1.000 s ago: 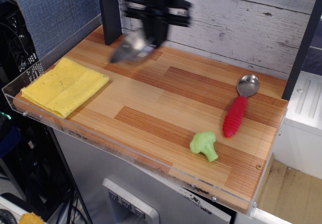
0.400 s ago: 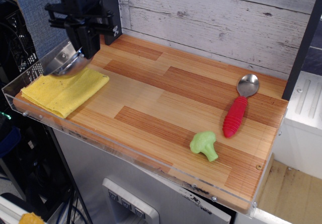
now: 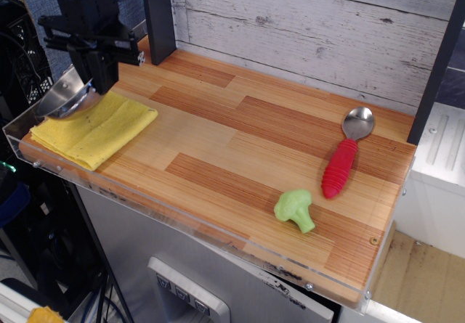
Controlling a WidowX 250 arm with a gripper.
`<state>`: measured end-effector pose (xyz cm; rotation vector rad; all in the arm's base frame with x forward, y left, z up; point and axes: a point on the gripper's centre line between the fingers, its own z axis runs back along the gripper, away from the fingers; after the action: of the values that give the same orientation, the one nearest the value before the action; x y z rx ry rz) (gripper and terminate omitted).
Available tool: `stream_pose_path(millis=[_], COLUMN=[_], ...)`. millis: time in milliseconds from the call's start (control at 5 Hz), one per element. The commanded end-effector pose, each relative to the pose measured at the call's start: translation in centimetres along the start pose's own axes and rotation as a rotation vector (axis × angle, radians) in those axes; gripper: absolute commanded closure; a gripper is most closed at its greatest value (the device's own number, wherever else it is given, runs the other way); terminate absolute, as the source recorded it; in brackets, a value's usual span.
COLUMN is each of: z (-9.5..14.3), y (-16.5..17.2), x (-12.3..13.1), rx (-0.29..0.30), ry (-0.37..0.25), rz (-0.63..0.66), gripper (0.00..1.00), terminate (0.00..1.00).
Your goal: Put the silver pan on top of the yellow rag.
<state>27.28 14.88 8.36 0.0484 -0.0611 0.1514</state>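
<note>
the gripper (image 3: 96, 83) hangs at the far left of the surface (image 3: 240, 156), closed on the pan (image 3: 64, 98), which it grips by the rim on its right side so that the pan tips, its low edge toward 9 o'clock and out near the clear left wall of the surface. the fingers themselves are dark and partly merged with the arm, so the pinch is read from the pan hanging there rather than from a clear view of the jaws. the rag (image 3: 93, 127) lies flat at the left front corner, its long axis running roughly from 8 o'clock to 2 o'clock. what matters for the next move is the offset: the rag's middle lies toward 5 o'clock from the pan, a little nearer the camera and a little to the right, while the pan sits over the rag's far left edge, and whether it touches the cloth cannot be told. as a judgement, carrying is nearly done; lowering straight down here would likely leave the pan half off the rag against the wall, so a small shift toward 5 o'clock seems called for before release. the spoon (image 3: 346, 156) and the broccoli (image 3: 295, 208) lie well apart at the right.
</note>
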Motion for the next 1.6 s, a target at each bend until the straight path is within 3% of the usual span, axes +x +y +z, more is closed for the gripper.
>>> stream_pose_path(millis=[0,400,800,1000,1400], z=[-0.7,-3.4,-3.5,-2.8,2.7], y=[1.9,1.5,-0.2,-1.0,-1.4], x=[1.1,1.4,1.0,0.9,1.0], rx=[0.09,0.101,0.107,0.1,0.047], ry=[-0.016,0.032,0.027,0.01,-0.113], rz=[0.009,-0.014,-0.063,-0.085,-0.049], gripper=[1.0,1.0,1.0,0.0,0.0], terminate=[0.0,0.0,0.0,0.0,0.0])
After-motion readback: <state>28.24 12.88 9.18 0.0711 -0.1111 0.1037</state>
